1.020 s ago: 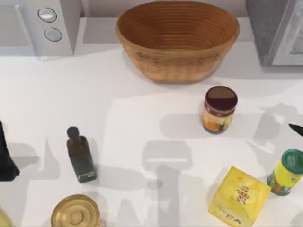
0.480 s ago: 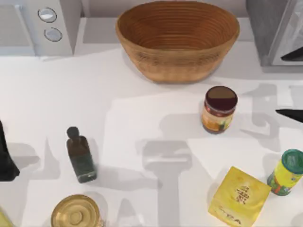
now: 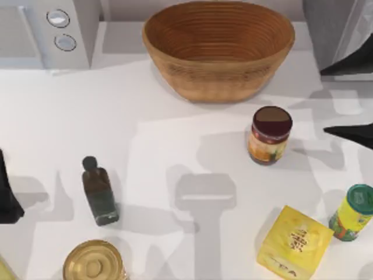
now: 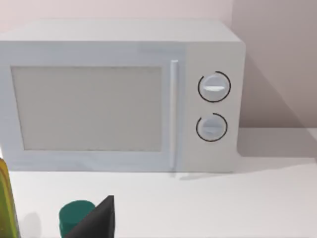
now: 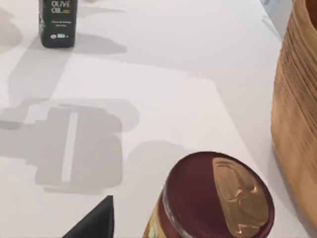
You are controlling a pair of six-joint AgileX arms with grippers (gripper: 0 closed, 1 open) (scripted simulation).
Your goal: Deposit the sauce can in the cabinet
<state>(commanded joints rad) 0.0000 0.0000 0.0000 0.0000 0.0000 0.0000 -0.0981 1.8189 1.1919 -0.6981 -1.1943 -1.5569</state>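
Your white table (image 3: 175,116) has the sauce can (image 3: 270,135) standing upright right of centre, just in front of the wicker basket (image 3: 218,46), with the cabinet (image 3: 338,35) at the far right corner. Your right gripper (image 3: 355,133) pokes in from the right edge, near the can but apart from it; you cannot tell how its fingers stand. Your left arm (image 3: 7,192) sits parked at the left edge.

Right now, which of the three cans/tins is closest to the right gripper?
The sauce can, maroon-topped, just left of the right gripper. The green-lidded container sits lower; the gold-topped tin is far left.
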